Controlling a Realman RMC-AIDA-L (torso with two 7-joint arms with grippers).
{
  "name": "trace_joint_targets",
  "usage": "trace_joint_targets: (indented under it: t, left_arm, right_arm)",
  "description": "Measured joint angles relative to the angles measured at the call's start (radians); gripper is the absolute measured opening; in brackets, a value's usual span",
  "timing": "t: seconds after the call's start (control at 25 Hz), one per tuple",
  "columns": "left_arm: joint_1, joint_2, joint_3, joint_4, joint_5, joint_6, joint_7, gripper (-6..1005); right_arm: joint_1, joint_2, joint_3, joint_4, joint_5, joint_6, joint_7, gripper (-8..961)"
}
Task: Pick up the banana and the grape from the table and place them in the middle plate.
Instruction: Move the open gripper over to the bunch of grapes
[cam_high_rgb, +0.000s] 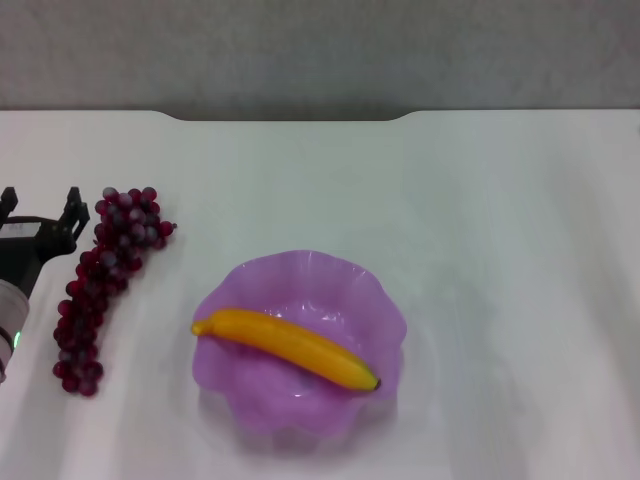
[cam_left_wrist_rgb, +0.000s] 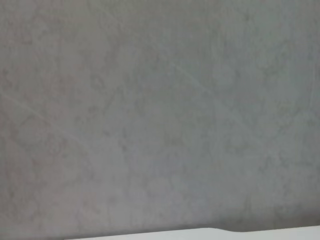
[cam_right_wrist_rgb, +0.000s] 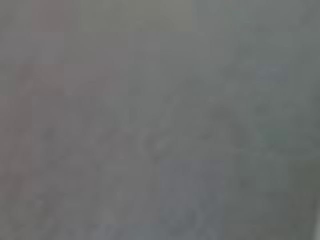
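The yellow banana (cam_high_rgb: 288, 347) lies across the inside of the purple scalloped middle plate (cam_high_rgb: 375, 295), at the near middle of the white table (cam_high_rgb: 450, 200). The dark red-purple grape bunch (cam_high_rgb: 105, 270) lies on the table left of the plate. My left gripper (cam_high_rgb: 40, 210) is at the far left edge of the head view, just left of the top of the grape bunch, with its two black fingers spread apart and nothing between them. My right gripper is out of view. The two wrist views show only grey wall, with a thin strip of table edge (cam_left_wrist_rgb: 200, 234) in the left one.
A grey wall (cam_high_rgb: 320, 50) rises behind the table's notched far edge (cam_high_rgb: 290, 118).
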Motion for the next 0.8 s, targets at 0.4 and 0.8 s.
trace_joint_targets:
  t: [0.4, 0.8]
  left_arm:
    - [-0.002, 0.0, -0.002, 0.045, -0.002, 0.023, -0.027, 800]
    - [0.022, 0.002, -0.005, 0.051, -0.002, 0.024, -0.042, 801]
  right_arm:
    - [-0.029, -0.011, -0.034, 0.231, -0.229, -0.237, 0.717, 24]
    - [-0.125, -0.004, 0.015, 0.256, -0.404, -0.178, 1.045, 23]
